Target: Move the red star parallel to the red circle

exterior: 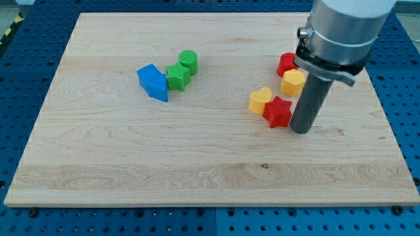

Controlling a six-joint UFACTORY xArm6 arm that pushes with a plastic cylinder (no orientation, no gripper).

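The red star [277, 111] lies on the wooden board [131, 164] at the view's right of centre. My tip [301, 130] stands just to the view's right of the star, close to or touching it. The red circle [286, 63] sits above the star toward the view's top, partly hidden behind my rod. A yellow heart [260, 100] touches the star on its upper left. A yellow hexagon [293, 82] lies between the red circle and the star, right beside my rod.
A blue block [153, 82], a green star [177, 77] and a green cylinder [189, 62] cluster at the view's upper left of centre. The board's right edge [387, 124] is well away from my rod.
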